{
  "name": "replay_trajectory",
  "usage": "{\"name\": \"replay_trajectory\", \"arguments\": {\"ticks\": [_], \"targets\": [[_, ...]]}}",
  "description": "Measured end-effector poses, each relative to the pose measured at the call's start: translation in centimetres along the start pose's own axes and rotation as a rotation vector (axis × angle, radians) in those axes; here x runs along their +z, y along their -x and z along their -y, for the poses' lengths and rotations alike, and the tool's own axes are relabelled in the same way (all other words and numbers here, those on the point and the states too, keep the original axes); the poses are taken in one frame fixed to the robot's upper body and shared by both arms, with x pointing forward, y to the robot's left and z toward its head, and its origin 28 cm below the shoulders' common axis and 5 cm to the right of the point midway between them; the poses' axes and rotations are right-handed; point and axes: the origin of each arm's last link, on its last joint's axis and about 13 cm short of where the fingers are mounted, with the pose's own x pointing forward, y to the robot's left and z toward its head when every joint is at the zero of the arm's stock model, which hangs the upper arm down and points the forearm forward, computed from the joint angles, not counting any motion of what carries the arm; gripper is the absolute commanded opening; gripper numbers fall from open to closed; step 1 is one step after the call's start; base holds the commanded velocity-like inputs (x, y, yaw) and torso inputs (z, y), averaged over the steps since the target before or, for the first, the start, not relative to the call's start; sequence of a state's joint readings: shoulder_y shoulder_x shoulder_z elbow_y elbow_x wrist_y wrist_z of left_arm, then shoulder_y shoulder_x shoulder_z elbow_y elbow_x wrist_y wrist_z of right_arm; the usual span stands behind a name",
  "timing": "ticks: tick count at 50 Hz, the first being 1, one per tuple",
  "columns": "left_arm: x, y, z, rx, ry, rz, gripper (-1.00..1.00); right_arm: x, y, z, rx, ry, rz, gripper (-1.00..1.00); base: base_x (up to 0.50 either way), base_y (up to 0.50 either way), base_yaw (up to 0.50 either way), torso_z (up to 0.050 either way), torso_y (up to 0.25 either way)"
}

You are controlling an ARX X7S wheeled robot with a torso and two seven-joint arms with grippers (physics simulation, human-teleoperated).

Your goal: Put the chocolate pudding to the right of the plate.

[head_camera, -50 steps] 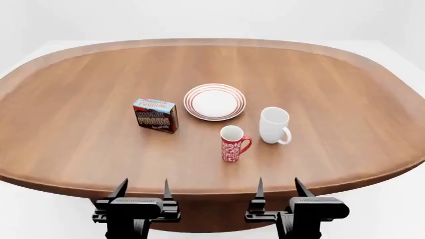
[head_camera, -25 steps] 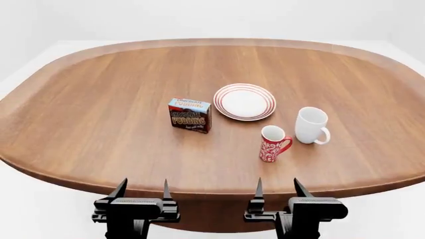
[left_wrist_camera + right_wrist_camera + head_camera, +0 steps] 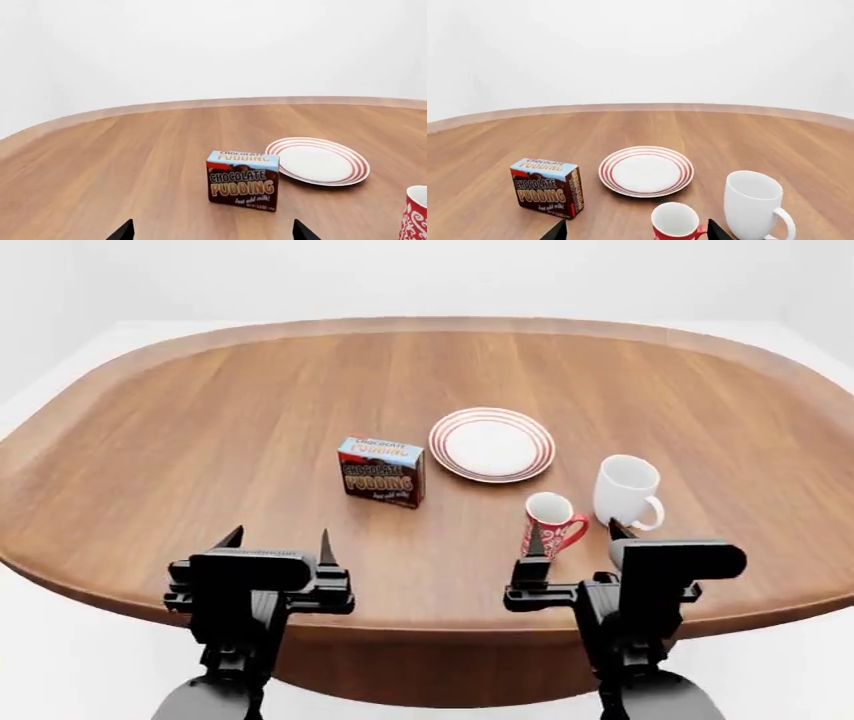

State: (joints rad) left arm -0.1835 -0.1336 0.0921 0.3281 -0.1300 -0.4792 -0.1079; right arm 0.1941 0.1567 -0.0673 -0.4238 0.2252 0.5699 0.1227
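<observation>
- Left wrist view: showed the chocolate pudding point(image 3: 243, 180) upright on the wooden table point(image 3: 120, 165), lettered face toward the camera, just beside the red-ringed plate point(image 3: 318, 161) but apart from it, a strip of bare wood between. Caught only two dark fingertips point(image 3: 124, 231) at the frame's lower edge, set wide apart with nothing between, so read as a parted, empty claw. Lined up well with the carton; judged best to go straight forward and low, and to straddle the carton's narrow sides rather than the printed face.
- Head view: placed the carton on the plate's left, the red patterned mug point(image 3: 547, 527) and the white mug point(image 3: 626, 491) on the plate's near right. Left gripper point(image 3: 278, 545) hung over the near table edge, prongs spread, empty, well short of the carton. Right gripper point(image 3: 577, 540) likewise spread and empty, its prongs near the red mug. Judged the risk there: should lift the carton clear of the plate's rim and set it down on the bare wood to the plate's right, beyond the white mug.
- Right wrist view: confirmed carton, plate and white mug point(image 3: 752, 205) in a row, red mug point(image 3: 676, 223) nearest, between the two dark tips point(image 3: 556, 231).
</observation>
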Motion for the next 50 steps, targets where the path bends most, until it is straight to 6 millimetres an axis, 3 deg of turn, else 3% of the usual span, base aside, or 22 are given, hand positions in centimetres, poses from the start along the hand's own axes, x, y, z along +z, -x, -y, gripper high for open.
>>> {"name": "replay_trajectory", "arguments": {"ticks": [6, 16, 50], "targets": [[1.6, -0.3, -0.1, -0.009, -0.002, 0.009, 1.00, 1.9, 0.0, 0.2, 0.021, 0.005, 0.012, 1.00, 0.50, 0.00, 0.00, 0.000, 0.000], [2.6, -0.5, -0.2, -0.015, -0.006, 0.018, 1.00, 3.3, 0.2, 0.3, 0.047, 0.010, 0.016, 1.00, 0.50, 0.00, 0.00, 0.000, 0.000], [2.6, -0.8, -0.2, -0.015, -0.007, 0.024, 1.00, 3.4, 0.2, 0.4, 0.069, -0.002, 0.008, 1.00, 0.50, 0.00, 0.00, 0.000, 0.000]]}}
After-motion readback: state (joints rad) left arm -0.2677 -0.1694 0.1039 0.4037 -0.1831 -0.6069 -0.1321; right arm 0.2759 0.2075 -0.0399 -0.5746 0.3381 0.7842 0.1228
